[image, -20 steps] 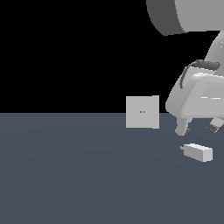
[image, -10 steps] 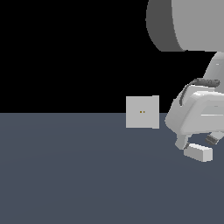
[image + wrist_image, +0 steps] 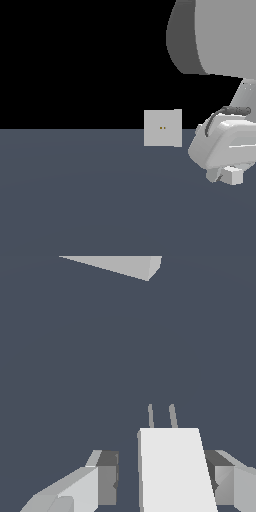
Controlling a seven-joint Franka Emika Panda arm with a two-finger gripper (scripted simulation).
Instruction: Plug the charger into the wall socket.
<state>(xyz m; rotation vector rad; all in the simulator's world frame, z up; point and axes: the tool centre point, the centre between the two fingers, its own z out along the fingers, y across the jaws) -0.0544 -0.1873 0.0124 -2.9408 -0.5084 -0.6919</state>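
Low beside the wall socket (image 3: 163,128), toward the exterior view's right, the gripper (image 3: 161,476) sits over the charger (image 3: 175,468) on the dark table (image 3: 75,200). Charger's long axis runs along its two prongs (image 3: 161,416), which point toward the socket plate. Jaws apart, one on each side; one finger (image 3: 220,476) touches the block, the other stands clear.
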